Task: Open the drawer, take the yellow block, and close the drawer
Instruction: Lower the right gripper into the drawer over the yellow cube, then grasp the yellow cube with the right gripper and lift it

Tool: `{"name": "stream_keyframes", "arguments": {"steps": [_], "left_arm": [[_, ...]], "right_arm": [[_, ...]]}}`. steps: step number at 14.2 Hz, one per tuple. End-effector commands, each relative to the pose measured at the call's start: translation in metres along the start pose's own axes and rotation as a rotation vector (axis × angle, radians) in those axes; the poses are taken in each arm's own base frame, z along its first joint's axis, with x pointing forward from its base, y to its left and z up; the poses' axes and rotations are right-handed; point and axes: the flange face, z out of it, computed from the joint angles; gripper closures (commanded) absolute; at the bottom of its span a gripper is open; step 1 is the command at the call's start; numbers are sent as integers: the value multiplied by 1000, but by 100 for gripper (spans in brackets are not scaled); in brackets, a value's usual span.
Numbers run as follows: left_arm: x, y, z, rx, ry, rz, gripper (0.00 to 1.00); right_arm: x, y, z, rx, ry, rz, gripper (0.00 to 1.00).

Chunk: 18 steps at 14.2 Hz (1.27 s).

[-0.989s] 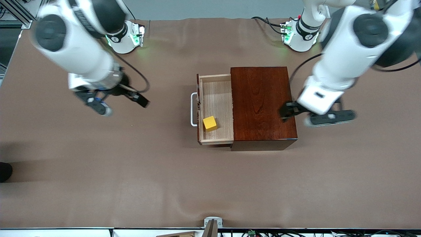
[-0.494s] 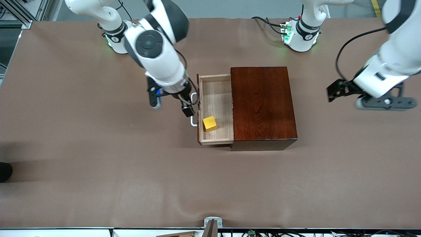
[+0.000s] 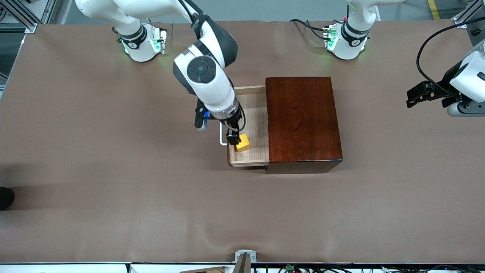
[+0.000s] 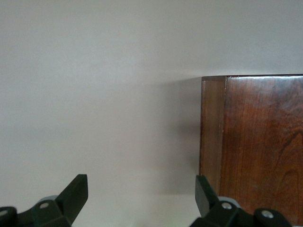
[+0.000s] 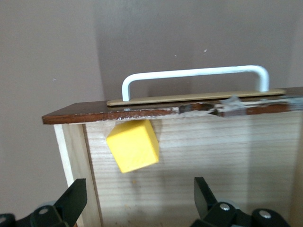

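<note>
Two end effectors: my right end effector (image 3: 232,141) gapes over the yellow block (image 3: 243,142) in the drawer (image 3: 261,125), frame centre — seemingly off-centre, risking a nudge; my left end effector (image 3: 430,96), upper right, waits open.

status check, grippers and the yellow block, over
Right gripper open, over the pulled-out pale-wood drawer. Small yellow block lies loose in it, ungripped. Left gripper open, waiting off the left arm's end. Nothing in the way.

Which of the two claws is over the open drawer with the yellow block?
The right claw, open over the drawer just above the yellow block. The left claw, also open, hangs over bare table at its own end.
</note>
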Motion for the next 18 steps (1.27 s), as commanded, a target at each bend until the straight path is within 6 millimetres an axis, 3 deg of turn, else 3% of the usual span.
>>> {"name": "stream_keyframes", "arguments": {"steps": [1,4,6,11,12,14,15,18], "left_arm": [[-19,-13,-14,-20,-3,22,0],[-31,-29,-21,-22,-3,50,0],[-34,-37,-23,-21,0,26,0],[-36,-28,-27,-35,-5,5,0],[-37,-30,-28,-35,-2,0,0],[-37,-32,-29,-40,0,-4,0],[-37,-32,-28,-40,-3,-4,0],[-37,-32,-29,-40,0,-7,0]], "right_arm": [[-4,-6,19,14,9,4,0],[-3,-4,44,19,39,-20,0],[-4,-5,50,31,28,-20,0],[-11,-1,67,46,7,-28,0],[-11,0,69,53,3,-31,9],[-11,1,70,51,4,-36,63],[-12,1,68,53,2,-36,79],[-14,0,58,53,-1,-30,81]]}}
